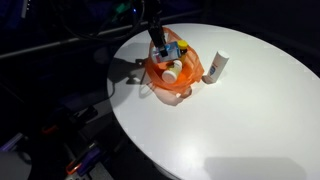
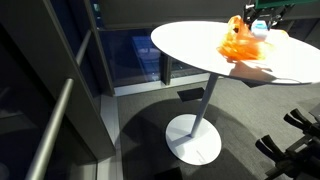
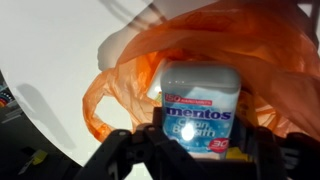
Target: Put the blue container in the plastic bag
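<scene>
Table (image 1: pixel 250 120): round, smooth white top, matte; in an exterior view (image 2: pixel 200 40) it stands on a single white post with a disc foot.
Plastic bag (image 3: pixel 215 40): thin orange film, translucent and crumpled, its mouth slumped open; it lies near the table's rim in both exterior views (image 1: pixel 168 82) (image 2: pixel 238 45).
Blue container (image 3: pixel 200 105): hard plastic tub, rounded-rectangular, pale blue with a white lid and a glossy "mentos" label; it is held tipped on its side above the open bag and off the tabletop (image 1: pixel 172 50).
White bottle (image 1: pixel 216 67): plain cylinder, just beside the bag on the side toward the table's middle, not touching the gripper.
Gripper (image 3: pixel 195 150): black, with angular fingers (image 3: pixel 125 152) coming up from the bottom of the wrist view.
Jaws: closed in on the blue container's lower sides, one finger on each side, a tub's width apart.
</scene>
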Robot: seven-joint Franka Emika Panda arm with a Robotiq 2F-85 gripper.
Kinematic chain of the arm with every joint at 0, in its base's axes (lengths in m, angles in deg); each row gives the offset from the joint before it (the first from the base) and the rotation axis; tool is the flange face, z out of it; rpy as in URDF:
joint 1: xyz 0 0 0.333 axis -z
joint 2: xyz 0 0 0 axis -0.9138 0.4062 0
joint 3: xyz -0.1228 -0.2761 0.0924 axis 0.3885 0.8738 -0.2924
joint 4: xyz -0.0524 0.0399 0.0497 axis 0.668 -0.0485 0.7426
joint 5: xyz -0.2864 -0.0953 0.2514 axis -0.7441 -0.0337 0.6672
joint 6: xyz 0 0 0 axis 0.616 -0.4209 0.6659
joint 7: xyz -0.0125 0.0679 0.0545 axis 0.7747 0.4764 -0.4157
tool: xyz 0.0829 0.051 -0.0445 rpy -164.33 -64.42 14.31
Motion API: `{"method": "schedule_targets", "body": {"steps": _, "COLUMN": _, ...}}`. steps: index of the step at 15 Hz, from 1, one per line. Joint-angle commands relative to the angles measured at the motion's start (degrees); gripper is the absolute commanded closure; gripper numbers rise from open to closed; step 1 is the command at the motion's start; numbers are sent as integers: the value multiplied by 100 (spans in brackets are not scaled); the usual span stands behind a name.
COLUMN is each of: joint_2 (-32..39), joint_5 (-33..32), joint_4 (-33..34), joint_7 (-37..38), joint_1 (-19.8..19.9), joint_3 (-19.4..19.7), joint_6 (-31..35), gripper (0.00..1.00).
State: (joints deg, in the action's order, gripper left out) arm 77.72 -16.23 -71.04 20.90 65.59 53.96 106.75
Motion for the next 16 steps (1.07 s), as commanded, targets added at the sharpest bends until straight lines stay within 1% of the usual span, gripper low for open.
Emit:
{"method": "schedule_targets", "body": {"steps": 1, "joint_2": -23, "joint_5": 85, "joint_4": 45, "joint_7": -106, "joint_1": -16, "joint_3": -28, "joint_6": -84, "gripper": 4}}
{"method": "schedule_targets", "body": {"steps": 2, "joint_2": -54, "joint_5": 248, "joint_4": 52, "joint_7": -288, "joint_1": 11, "joint_3": -31, "joint_6": -102, "gripper": 0}}
{"method": "schedule_targets", "body": {"steps": 5, "joint_2": -150, "joint_5": 818, "joint_4": 94, "joint_7": -896, "joint_1": 81, "joint_3": -16, "joint_6": -213, "gripper": 0}}
{"method": "schedule_targets", "body": {"steps": 8, "joint_2": -254, "joint_5": 1763, "joint_4": 286, "joint_7": -1976, "joint_1": 188, "joint_3": 23, "joint_6": -671, "gripper": 0}}
{"method": "schedule_targets", "body": {"steps": 9, "joint_2": -267, "joint_5": 1969, "joint_4": 387, "joint_7": -2232, "joint_1": 219, "joint_3": 52, "joint_6": -853, "gripper": 0}}
{"method": "schedule_targets", "body": {"steps": 13, "joint_2": -251, "joint_5": 2599, "joint_4": 819, "joint_7": -3361, "joint_1": 385, "joint_3": 154, "joint_6": -1472, "gripper": 0}}
{"method": "schedule_targets", "body": {"steps": 16, "joint_2": -280, "joint_5": 2906, "joint_4": 1041, "joint_7": -4239, "joint_1": 497, "joint_3": 231, "joint_6": -1692, "gripper": 0}}
